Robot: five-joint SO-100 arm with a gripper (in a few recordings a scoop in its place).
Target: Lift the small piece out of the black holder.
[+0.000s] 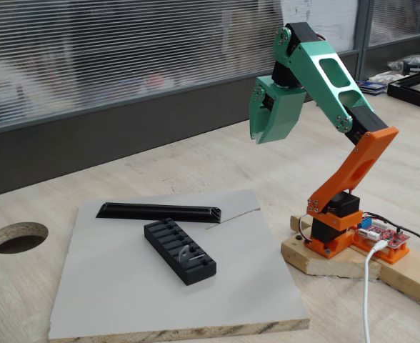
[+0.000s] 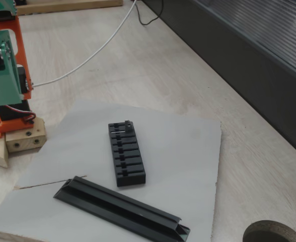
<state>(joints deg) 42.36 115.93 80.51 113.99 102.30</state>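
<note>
Holder lies flat on the grey board, slots up, set at a slant near the board's middle. Piece stands in a slot near the holder's end that faces the camera in that fixed view, leaning a little, its rounded end up. In the other fixed view the holder runs away from the camera and the piece sits in the far end slot, close to the arm's base. A long black bar rests on the board just beyond the holder, near it but apart; in the other fixed view the bar lies nearer the camera.

The gripper hangs high above the table, well apart from the holder, fingers pointing down. Its jaws look close together and hold nothing. The arm's orange base stands on a wooden block beside the board. A round hole is cut in the table left of the board.
</note>
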